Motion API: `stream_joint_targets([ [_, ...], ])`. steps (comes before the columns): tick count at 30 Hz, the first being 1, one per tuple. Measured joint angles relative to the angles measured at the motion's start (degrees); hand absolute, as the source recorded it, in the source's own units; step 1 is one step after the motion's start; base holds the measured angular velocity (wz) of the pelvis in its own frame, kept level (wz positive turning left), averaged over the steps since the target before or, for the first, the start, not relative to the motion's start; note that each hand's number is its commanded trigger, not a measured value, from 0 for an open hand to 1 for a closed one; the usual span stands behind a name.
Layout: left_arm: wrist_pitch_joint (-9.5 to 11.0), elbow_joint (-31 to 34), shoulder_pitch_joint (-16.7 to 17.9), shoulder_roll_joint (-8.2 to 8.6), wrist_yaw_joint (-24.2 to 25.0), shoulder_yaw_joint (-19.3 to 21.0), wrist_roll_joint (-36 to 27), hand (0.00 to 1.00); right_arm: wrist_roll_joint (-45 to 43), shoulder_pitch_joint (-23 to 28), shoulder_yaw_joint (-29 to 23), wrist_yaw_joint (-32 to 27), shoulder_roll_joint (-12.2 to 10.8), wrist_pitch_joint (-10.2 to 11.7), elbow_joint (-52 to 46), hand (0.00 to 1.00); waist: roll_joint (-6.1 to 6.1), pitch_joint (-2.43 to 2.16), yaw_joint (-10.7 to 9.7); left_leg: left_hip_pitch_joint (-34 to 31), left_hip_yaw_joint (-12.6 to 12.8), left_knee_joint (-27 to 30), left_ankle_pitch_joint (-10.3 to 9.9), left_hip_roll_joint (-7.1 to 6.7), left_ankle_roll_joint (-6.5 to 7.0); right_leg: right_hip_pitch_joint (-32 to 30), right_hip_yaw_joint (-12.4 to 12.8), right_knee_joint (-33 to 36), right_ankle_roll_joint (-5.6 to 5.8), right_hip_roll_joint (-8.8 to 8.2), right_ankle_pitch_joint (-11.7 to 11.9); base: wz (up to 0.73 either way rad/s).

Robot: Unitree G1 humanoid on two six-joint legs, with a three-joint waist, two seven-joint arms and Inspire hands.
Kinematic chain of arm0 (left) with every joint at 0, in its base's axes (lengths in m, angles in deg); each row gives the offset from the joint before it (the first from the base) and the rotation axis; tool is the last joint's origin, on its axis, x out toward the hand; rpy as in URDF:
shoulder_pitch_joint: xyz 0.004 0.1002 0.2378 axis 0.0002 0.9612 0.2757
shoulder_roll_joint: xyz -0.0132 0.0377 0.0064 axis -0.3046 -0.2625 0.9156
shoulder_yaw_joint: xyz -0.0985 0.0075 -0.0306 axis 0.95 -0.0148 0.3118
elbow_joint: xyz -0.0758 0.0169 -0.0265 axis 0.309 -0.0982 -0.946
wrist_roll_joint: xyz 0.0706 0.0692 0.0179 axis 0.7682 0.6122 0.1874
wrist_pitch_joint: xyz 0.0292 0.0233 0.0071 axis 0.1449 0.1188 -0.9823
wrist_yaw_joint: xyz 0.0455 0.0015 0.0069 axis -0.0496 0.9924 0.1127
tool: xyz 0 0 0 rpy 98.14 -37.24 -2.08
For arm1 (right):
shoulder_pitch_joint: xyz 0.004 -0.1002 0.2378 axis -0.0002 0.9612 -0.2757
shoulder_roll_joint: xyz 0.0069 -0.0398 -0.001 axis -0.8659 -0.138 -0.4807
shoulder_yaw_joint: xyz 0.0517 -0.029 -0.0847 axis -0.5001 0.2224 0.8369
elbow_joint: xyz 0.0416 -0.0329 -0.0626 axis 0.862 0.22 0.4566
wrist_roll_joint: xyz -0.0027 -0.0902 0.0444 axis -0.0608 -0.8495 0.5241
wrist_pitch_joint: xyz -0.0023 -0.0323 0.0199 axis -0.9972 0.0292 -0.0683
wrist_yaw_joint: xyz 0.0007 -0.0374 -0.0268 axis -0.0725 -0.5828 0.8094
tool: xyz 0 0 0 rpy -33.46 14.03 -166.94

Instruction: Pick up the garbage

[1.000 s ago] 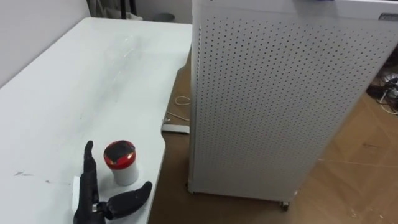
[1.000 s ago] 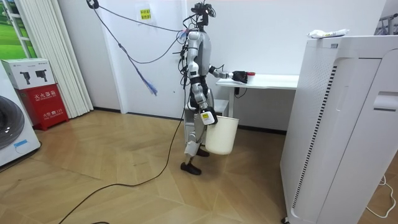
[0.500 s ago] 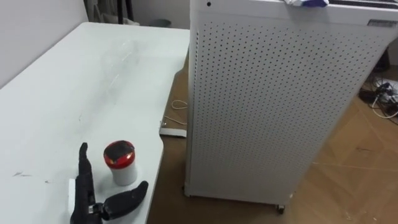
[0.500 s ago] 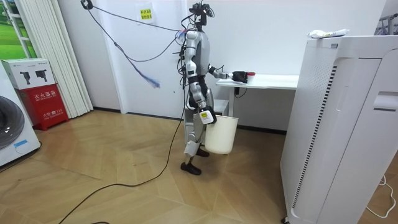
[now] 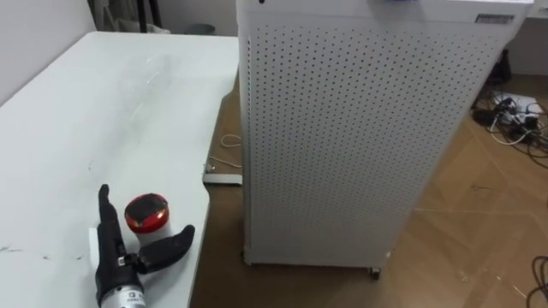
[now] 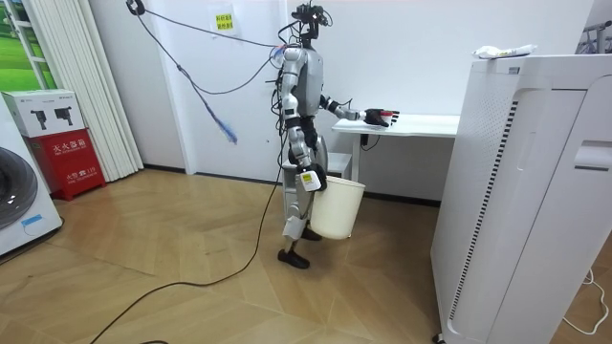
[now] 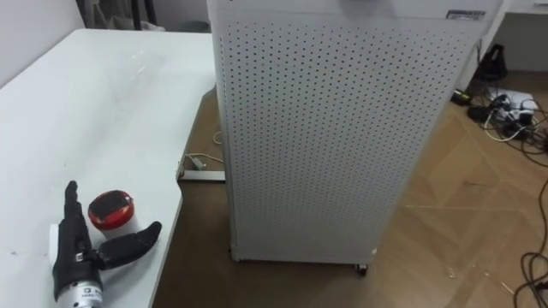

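Close to the table's (image 5: 94, 111) right edge, toward its near end, my left hand (image 5: 117, 261) is out over the white top. My fingers (image 5: 105, 218) are straight and point away from me, and my thumb is spread wide to the right, so the hand has hold of nothing. One small red-topped cup (image 5: 146, 214) stands upright in the crook between those fingers and the thumb, just beside both. Whether it touches either I cannot tell.

Right of the table's edge, one pale foot bar of the table's frame shows above the wooden floor. Beside it stands one tall white perforated cabinet (image 5: 342, 137). At the far right a tangle of dark cables (image 5: 507, 107) lies on the floor.

The room view adds what my eyes miss. I stand upright at the table's end on the room view's left, with my left arm stretched out over the top. My right hand (image 6: 308, 178) hangs at my hip against the rim of one white bucket (image 6: 337, 205); that hand grips the bucket. That view also shows one pale thing (image 6: 502, 51) lying on the cabinet's top. My eye views show where the cup sits beside my thumb, while in the room view the cup is no more than a red speck.
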Motion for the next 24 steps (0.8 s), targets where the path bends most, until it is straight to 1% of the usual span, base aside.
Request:
stream_joint_targets([
  [1,0.0,0.0,-0.2,0.01,-0.5,-0.1,0.0,0.13,0.7,-0.2,0.2,-0.2,0.0,-0.3,0.1,1.00,0.07,0.01,-0.1,-0.2,0.1,0.0,0.0,-0.01,0.00,-0.3,0.1,0.0,0.00,-0.01,0.0,-0.05],
  [2,0.0,0.0,-0.3,0.01,-0.6,-0.1,0.0,0.62,0.9,-0.3,0.2,-0.2,0.0,-0.5,0.1,1.00,0.07,0.01,-0.1,-0.2,0.1,0.0,0.0,-0.02,0.00,-0.3,0.1,-0.1,0.00,-0.01,0.0,0.00],
  [3,0.0,0.0,-0.4,0.01,-0.8,-0.1,0.0,0.87,1.1,-0.5,0.7,-0.6,0.0,-0.7,0.2,1.00,0.06,0.01,-0.1,-0.3,0.1,0.0,0.0,-0.03,0.00,-0.3,0.1,-0.2,0.00,-0.01,0.0,0.00],
  [4,0.0,0.0,-0.5,0.02,-1.0,-0.1,0.0,1.00,1.0,-0.5,0.8,-0.6,0.0,-0.9,0.2,1.00,0.07,0.01,-0.3,-0.3,0.1,0.0,0.0,-0.04,0.00,-0.3,0.0,-0.3,0.00,-0.02,0.0,0.00],
  [7,-0.1,0.0,-0.8,0.11,-2.2,0.1,0.0,1.00,0.6,-0.9,0.8,-0.6,-0.1,-1.2,0.1,1.00,0.09,0.00,-0.4,-0.3,0.1,0.0,0.0,-0.04,0.00,-0.2,0.0,-0.3,0.00,-0.04,0.0,0.00],
  [9,-0.1,-0.1,-0.8,0.08,-3.0,1.4,0.0,1.00,0.4,-1.0,0.8,-0.6,-0.1,-1.2,0.1,1.00,0.12,-0.01,-0.3,-0.3,0.1,0.0,0.0,-0.04,0.00,-0.2,0.0,-0.3,0.00,-0.05,0.0,0.00],
  [12,-0.5,-0.7,-0.9,-0.64,-3.3,2.9,-0.1,1.00,0.2,-1.1,0.8,-0.6,-0.1,-1.2,0.1,1.00,0.13,-0.01,-0.4,-0.3,0.1,0.0,0.0,-0.07,0.01,-0.2,0.0,-0.3,0.00,-0.09,0.0,0.00],
  [14,-1.0,-0.7,-1.1,-0.76,-3.6,3.0,-0.4,1.00,0.2,-1.1,0.8,-0.6,-0.1,-1.3,0.1,1.00,0.14,-0.01,-0.4,-0.3,0.1,0.0,0.0,-0.11,0.01,-0.2,0.0,-0.3,0.02,-0.13,0.0,0.00],
  [17,-1.3,-1.3,-1.6,-0.69,-4.1,3.0,-1.6,1.00,0.2,-1.3,0.8,-0.6,-0.1,-1.9,0.1,1.00,0.24,0.04,-0.4,-0.1,0.1,0.0,0.0,-0.12,0.01,0.0,0.0,-0.3,0.06,-0.13,0.0,0.00],
  [20,-1.5,-1.8,-1.6,-0.72,-4.2,3.1,-3.4,1.00,0.1,-1.3,0.7,-0.5,-0.1,-2.0,0.1,1.00,0.64,0.20,-0.8,0.3,0.1,-0.2,0.0,-0.13,0.02,0.6,0.2,-0.4,0.06,-0.12,0.0,0.00],
  [22,-1.2,-1.8,-1.7,-0.69,-4.3,3.5,-6.1,1.00,0.1,-1.5,0.7,-0.5,-0.1,-2.4,-0.2,1.00,0.93,0.15,-1.1,0.4,0.1,-0.3,0.0,-0.11,0.02,0.5,0.0,-0.4,0.06,-0.11,0.0,0.00],
  [24,-1.2,-1.9,-1.8,-0.66,-4.3,3.4,-7.4,1.00,0.1,-1.6,0.7,-0.5,-0.1,-2.4,-0.3,1.00,1.13,0.12,-1.3,0.4,0.2,-0.3,0.0,-0.09,0.02,0.5,0.0,-0.3,0.06,-0.11,0.0,0.00],
])
